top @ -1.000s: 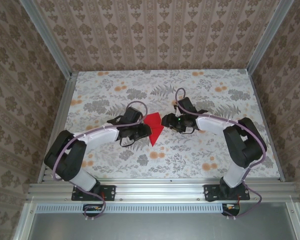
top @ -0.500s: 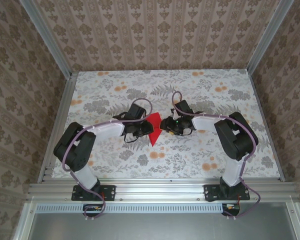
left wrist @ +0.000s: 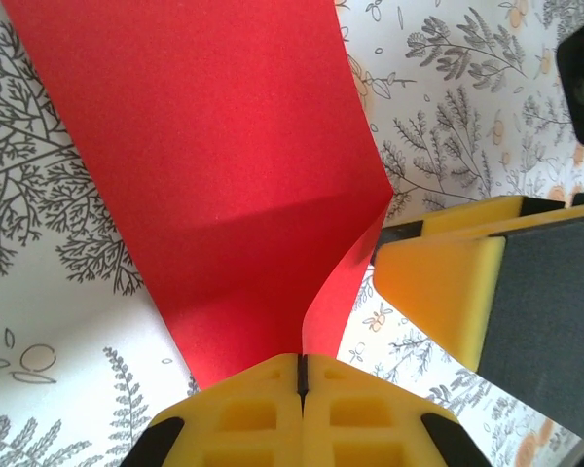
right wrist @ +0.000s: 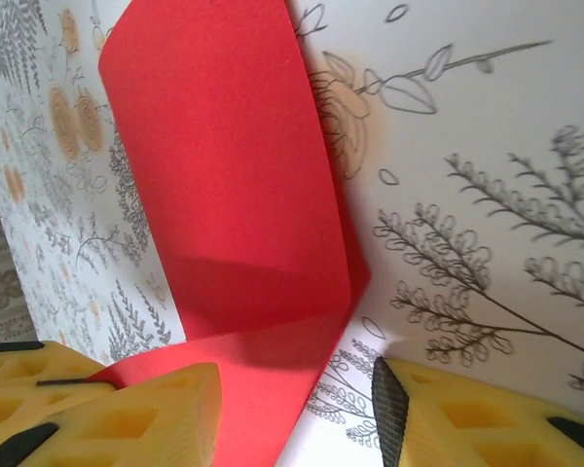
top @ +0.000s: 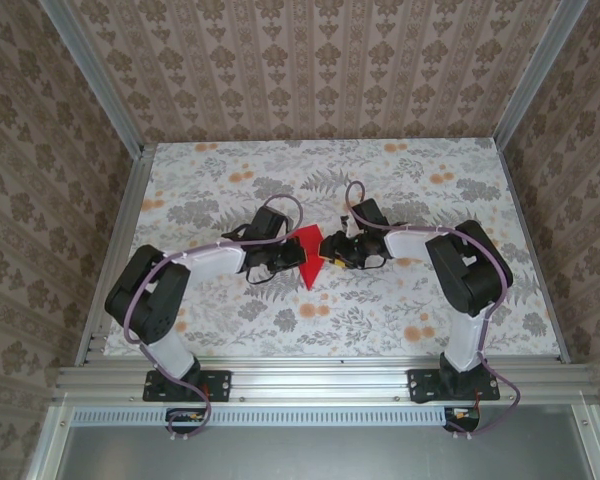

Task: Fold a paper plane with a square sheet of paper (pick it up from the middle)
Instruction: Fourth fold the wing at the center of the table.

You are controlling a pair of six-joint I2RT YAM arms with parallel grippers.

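A flat white tabletop printed with grey ferns and leaves and small orange blossoms (top: 400, 300) fills the middle of the top external view; up close in the wrist views the same print shows as fine grey line-drawn sprigs on white. Beige wallpaper with a brown damask motif in vertical stripes covers the back wall (top: 320, 70), the left wall (top: 30, 200) and the right wall (top: 580, 200). Slanting silver aluminium posts (top: 90, 70) mark the two back corners. A silver aluminium rail (top: 320, 385) runs along the table's near edge, with a plain grey panel (top: 320, 450) below it. The light is even and soft, with only faint shadows.
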